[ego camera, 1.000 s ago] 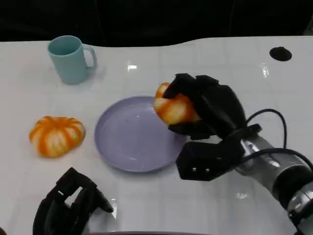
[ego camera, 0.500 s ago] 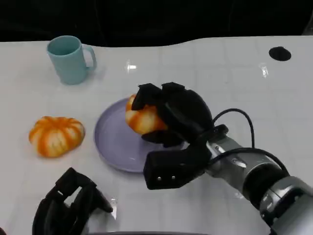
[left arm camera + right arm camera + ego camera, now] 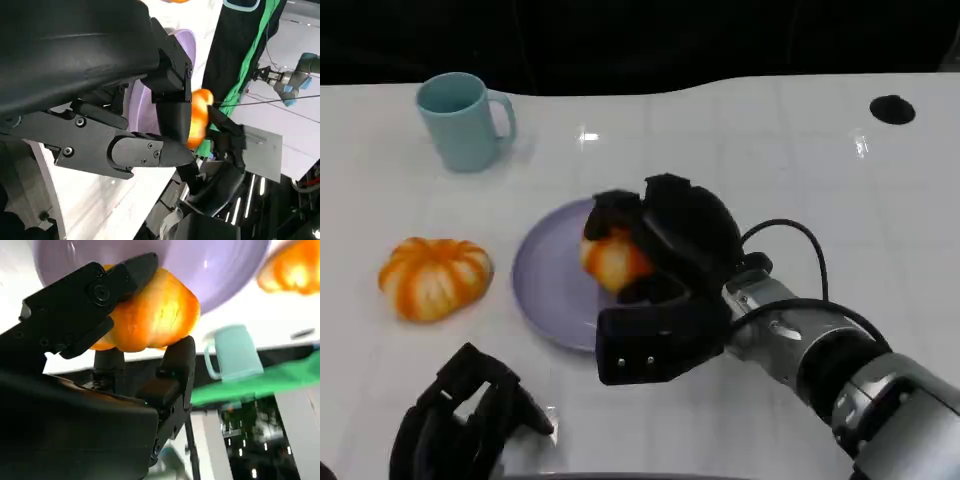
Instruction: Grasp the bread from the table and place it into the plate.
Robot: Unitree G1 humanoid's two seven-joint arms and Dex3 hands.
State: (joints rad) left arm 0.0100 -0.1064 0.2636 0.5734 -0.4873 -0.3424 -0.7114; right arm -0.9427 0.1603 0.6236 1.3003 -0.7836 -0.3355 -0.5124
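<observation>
Since the earlier head frames, the right hand [image 3: 665,245] has carried the bread [image 3: 612,256] leftward from the plate's right edge to over the middle of the purple plate [image 3: 545,275], and seems a bit lower too. Left hand [image 3: 460,420], mug and second bun match the earlier frames.

Right hand state: fingers [image 3: 107,285] wrapped over the top of the bread, thumb side underneath; the right wrist view shows the bun [image 3: 150,315] clamped firmly with the plate [image 3: 220,270] directly behind it. Whether the bread's underside already touches the plate can't be told; from the head view it looks just above or barely resting.

Left hand: parked near the table's front edge, fingers curled in, nothing in them.

Step, as judged: transport is finished, now at placement. Next move calls for a short descent until the bun sits on the plate, then spreading the fingers and lifting the hand up and back to the right without dragging the bun off the rim.

Other items: a second orange bun [image 3: 435,277] sits on the table left of the plate, apart from it; teal mug [image 3: 463,120] stands upright at the far left.
</observation>
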